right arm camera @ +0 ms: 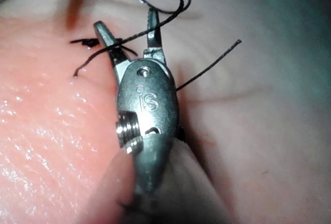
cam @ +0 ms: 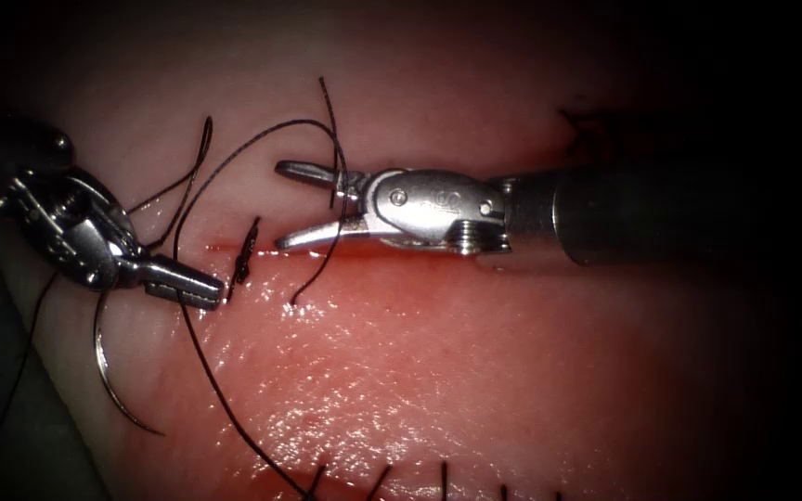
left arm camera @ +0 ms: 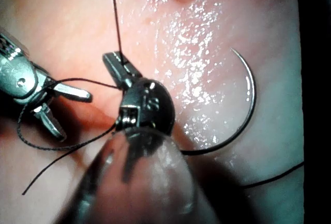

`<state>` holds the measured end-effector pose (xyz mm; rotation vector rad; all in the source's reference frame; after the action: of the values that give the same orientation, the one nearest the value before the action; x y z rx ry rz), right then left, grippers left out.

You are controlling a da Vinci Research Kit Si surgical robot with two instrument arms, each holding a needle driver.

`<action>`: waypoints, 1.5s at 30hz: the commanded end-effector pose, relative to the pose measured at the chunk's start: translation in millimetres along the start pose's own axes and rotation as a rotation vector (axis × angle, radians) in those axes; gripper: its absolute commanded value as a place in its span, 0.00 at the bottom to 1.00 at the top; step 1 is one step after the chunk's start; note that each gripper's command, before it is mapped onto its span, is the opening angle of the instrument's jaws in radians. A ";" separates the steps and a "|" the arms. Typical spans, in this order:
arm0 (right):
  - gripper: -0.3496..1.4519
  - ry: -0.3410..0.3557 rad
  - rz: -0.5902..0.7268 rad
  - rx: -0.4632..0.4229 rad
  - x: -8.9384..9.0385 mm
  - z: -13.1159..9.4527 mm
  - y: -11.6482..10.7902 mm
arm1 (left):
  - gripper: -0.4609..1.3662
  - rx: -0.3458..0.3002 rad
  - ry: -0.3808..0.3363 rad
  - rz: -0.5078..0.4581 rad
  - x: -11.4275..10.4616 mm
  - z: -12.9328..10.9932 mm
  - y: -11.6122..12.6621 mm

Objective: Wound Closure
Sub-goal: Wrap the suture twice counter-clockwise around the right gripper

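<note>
My left tool sits at the left end of the cut, jaws shut on the dark thread that runs down across the tissue. In the left wrist view the same jaws pinch that strand. The curved needle lies loose on the tissue below the left tool, held by neither tool; its arc rests flat. My right tool comes in from the right with jaws open, and a thread loop drapes across them. A dark knot sits on the cut.
Red fluid wets the tissue below the cut. Several finished stitches line the lower edge of the endoscope view. A loose thread tail sticks out beside the right tool. The tissue's left edge drops off beyond the left tool.
</note>
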<state>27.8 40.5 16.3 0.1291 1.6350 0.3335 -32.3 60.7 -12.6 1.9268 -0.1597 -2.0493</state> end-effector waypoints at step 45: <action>0.88 0.014 0.039 -0.172 2.7 5.4 0.1 | 0.06 0.010 0.096 -0.064 -0.5 5.3 0.3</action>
<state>32.9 42.1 13.6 0.0221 1.6090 0.5088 -37.5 59.9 -11.7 2.0588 -0.0926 -1.9961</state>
